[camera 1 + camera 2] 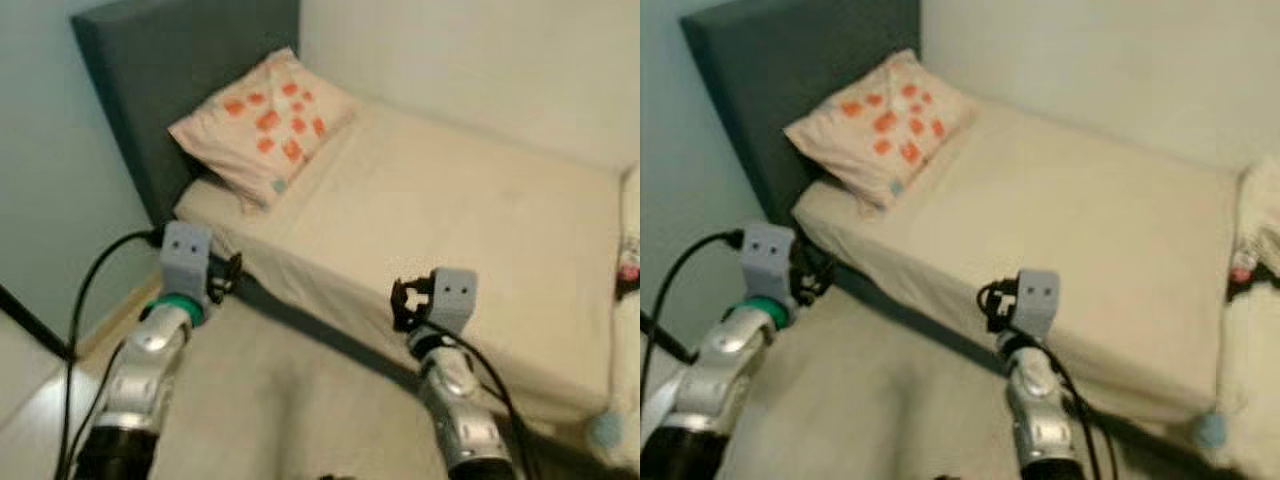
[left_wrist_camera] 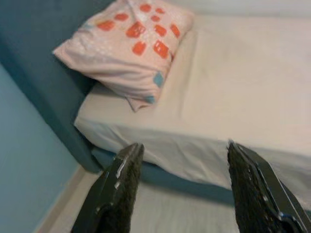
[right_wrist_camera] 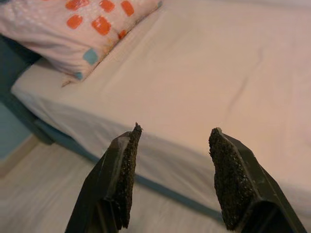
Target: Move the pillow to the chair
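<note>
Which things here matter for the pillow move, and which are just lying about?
For the job:
pillow, leaning on the headboard
left gripper, open, short of the bed
right gripper, open, at the bed's edge

Lying about:
white bedding at the far right
blue wall

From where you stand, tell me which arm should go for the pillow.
Left. The pillow leans on the headboard at the bed's left end, nearer the left gripper; the right gripper faces mid-mattress. Both have open fingers.
</note>
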### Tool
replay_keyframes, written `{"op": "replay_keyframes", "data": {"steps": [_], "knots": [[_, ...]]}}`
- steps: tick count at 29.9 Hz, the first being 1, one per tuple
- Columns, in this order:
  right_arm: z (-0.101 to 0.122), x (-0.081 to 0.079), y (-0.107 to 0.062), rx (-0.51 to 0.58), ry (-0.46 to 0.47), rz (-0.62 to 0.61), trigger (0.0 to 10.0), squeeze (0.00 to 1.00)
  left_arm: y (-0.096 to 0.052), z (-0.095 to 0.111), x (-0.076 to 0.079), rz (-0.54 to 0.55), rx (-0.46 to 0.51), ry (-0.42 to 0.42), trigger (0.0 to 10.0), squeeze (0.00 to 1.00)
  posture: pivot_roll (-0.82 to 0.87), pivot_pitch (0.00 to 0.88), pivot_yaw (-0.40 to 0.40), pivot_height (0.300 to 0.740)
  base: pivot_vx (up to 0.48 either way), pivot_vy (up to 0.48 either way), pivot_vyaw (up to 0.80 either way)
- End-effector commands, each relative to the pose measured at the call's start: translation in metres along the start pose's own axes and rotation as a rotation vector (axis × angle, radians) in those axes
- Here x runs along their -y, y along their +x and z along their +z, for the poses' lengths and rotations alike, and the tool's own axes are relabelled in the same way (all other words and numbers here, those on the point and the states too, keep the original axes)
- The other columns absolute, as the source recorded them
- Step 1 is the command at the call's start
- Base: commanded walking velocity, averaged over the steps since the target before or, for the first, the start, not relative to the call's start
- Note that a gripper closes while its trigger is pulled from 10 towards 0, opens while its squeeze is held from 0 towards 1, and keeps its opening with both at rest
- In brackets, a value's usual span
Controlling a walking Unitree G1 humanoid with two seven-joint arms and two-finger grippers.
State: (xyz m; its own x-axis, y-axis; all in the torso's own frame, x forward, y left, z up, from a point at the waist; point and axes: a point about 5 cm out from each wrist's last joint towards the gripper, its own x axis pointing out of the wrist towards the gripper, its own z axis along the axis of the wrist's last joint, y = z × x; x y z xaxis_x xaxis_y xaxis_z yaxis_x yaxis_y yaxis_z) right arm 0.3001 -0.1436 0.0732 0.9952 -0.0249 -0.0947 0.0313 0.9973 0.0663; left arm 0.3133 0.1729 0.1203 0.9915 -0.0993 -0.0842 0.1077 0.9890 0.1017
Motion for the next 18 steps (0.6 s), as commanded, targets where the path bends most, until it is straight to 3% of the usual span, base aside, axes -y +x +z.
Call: {"op": "replay_keyframes", "data": {"steps": [1, 18], "knots": [[-0.0041, 0.0049, -0.0013, -0.02, -0.008, -0.014, 10.0, 0.0, -0.0007, -0.0029, 0.0025, -0.002, -0.008, -0.015, 10.0, 0.0, 0.06, 0.0, 0.068, 0.74, 0.0, 0.0, -0.8], [-0.0046, 0.003, -0.0009, -0.02, -0.01, -0.004, 10.0, 0.0, 0.0, -0.0013, 0.0072, -0.002, 0.002, -0.032, 10.0, 0.0, 0.07, 0.0, 0.061, 0.74, 0.0, 0.0, -0.8]]}}
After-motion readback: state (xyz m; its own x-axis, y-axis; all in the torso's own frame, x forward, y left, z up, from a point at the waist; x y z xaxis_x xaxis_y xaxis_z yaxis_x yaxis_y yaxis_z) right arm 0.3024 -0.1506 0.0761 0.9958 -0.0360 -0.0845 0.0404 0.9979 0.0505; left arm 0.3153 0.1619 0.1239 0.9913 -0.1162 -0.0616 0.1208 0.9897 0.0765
